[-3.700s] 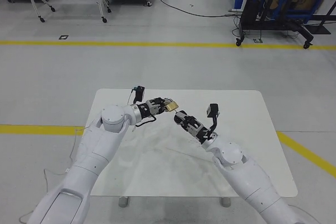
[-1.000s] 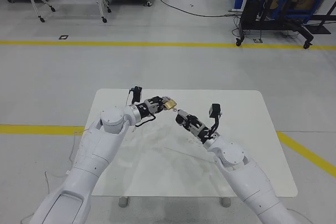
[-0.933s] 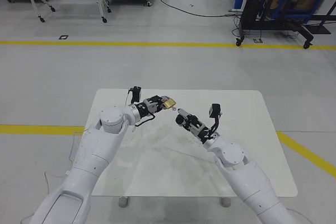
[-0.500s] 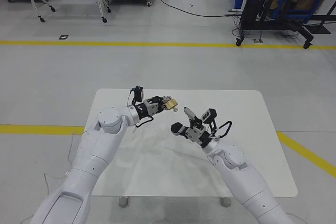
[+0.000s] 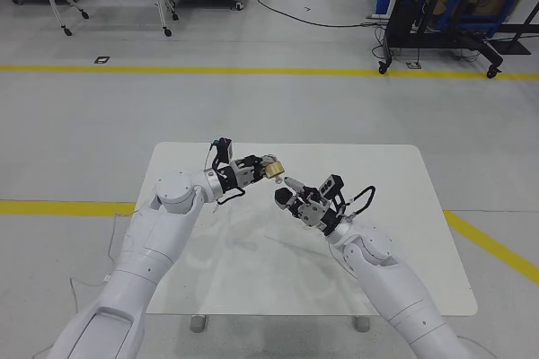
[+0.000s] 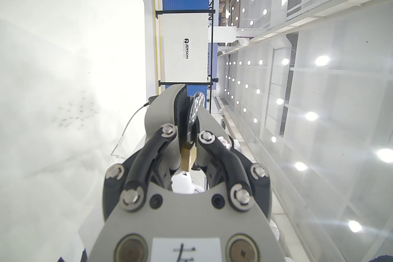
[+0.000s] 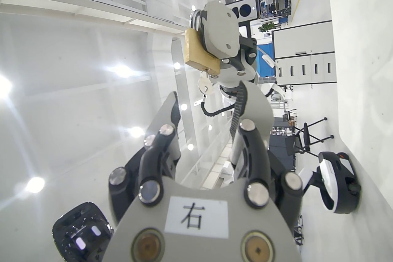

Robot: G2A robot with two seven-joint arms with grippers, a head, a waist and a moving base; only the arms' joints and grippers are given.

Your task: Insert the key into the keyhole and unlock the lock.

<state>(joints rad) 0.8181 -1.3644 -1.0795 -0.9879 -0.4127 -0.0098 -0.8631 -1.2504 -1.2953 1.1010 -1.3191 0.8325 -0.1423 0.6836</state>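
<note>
Left gripper [image 5: 262, 167] pinches the brass padlock [image 7: 201, 49] above the table [image 5: 386, 170]. The key [image 7: 205, 85] sits in the padlock's keyhole. Right gripper [image 7: 208, 91], fingers spread and empty, is near the padlock. A white label [image 7: 196, 217] marks its housing.

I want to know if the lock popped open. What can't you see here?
Shackle: left wrist view, mostly covered by the left gripper fingers, so open or locked is unclear.
Key blade: right wrist view, hidden inside the lock; depth unknown.
Key in top view: too small to make out.
</note>
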